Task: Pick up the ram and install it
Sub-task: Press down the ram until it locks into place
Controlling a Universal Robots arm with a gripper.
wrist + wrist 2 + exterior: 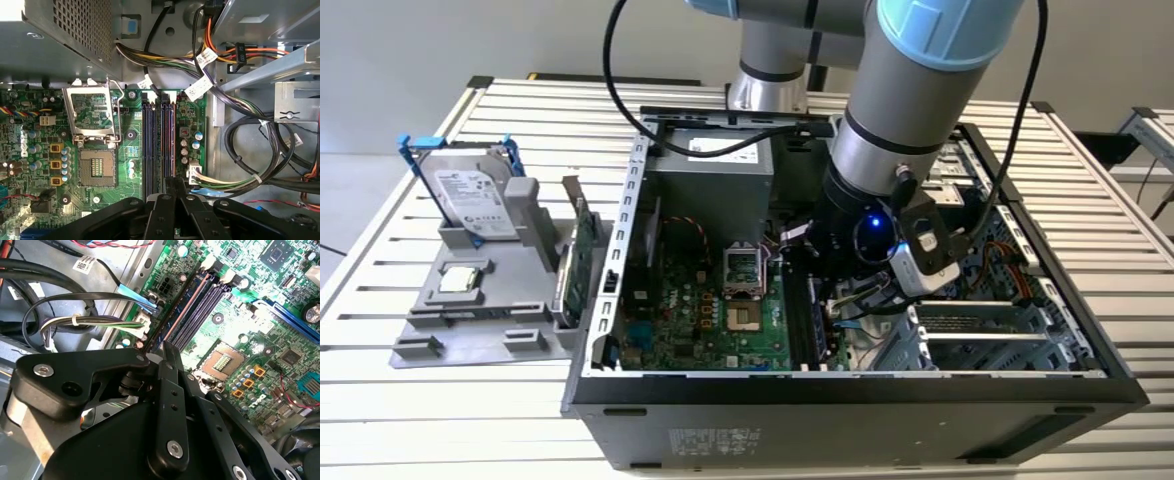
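The black two-fingered gripper [175, 184] is reaching down into the open black metal computer case [854, 400]. Its jaws are shut and empty above the long, thin, blue-faced ram stick [169, 140] at one end. The ram is standing on edge in a memory slot. In the exterior view, the slots are lying at 3 o'clock of the silver square processor socket [739, 270].

Bright overhead glare, dim case interior.
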